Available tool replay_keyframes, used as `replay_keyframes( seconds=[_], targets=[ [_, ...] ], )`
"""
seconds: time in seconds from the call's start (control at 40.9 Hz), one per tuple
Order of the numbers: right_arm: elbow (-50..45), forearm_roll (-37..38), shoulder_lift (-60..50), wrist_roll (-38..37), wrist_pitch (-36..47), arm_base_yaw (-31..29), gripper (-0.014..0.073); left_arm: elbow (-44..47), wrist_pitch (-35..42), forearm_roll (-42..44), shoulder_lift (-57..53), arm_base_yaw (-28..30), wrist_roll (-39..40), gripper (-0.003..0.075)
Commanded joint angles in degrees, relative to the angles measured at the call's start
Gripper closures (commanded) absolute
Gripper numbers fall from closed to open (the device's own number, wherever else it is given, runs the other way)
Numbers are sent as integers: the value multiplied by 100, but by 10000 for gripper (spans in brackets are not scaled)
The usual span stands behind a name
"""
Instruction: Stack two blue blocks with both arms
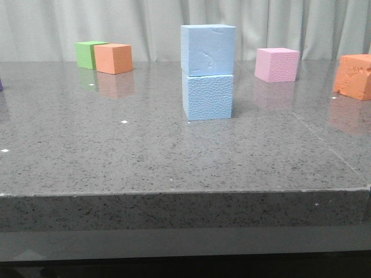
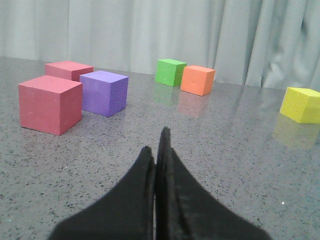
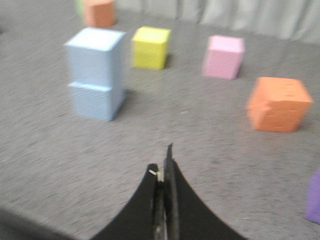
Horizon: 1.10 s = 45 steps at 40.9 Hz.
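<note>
Two blue blocks stand stacked in the middle of the table: the upper blue block (image 1: 207,50) rests squarely on the lower blue block (image 1: 207,97). The right wrist view shows the same stack, upper block (image 3: 95,54) over lower block (image 3: 96,101), well apart from my right gripper (image 3: 162,162), which is shut with nothing in it. My left gripper (image 2: 156,144) is shut and empty over bare table, and the blue blocks are out of its view. Neither gripper shows in the front view.
A green cube (image 1: 88,53) and orange cube (image 1: 113,58) sit at the back left, a pink cube (image 1: 277,64) and a rough orange cube (image 1: 353,76) at the right. Two red cubes (image 2: 50,104), a purple cube (image 2: 104,92) and a yellow cube (image 2: 301,104) lie ahead of the left gripper.
</note>
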<state>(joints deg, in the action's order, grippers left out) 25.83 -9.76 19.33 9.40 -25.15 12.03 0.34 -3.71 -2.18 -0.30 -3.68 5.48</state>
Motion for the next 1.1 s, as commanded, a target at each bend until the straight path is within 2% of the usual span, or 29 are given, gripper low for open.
replay_keyframes(
  seconds=[0.0,0.147,0.343,0.392,1.077],
  targets=[
    [-679,53,-515,70,1445,-520,662,22,428,-3,-91,11,11,741],
    [-1728,53,-1276,70,2219,-1075,662,22,428,-3,-91,11,11,741],
    [-2735,53,-1979,70,3081,-1194,662,22,428,-3,-91,11,11,741],
    [-2692,53,-2106,70,2819,-1194,662,22,428,-3,-91,11,11,741],
    [-2702,53,-2094,70,2840,-1203,662,22,428,-3,-91,11,11,741]
  ],
)
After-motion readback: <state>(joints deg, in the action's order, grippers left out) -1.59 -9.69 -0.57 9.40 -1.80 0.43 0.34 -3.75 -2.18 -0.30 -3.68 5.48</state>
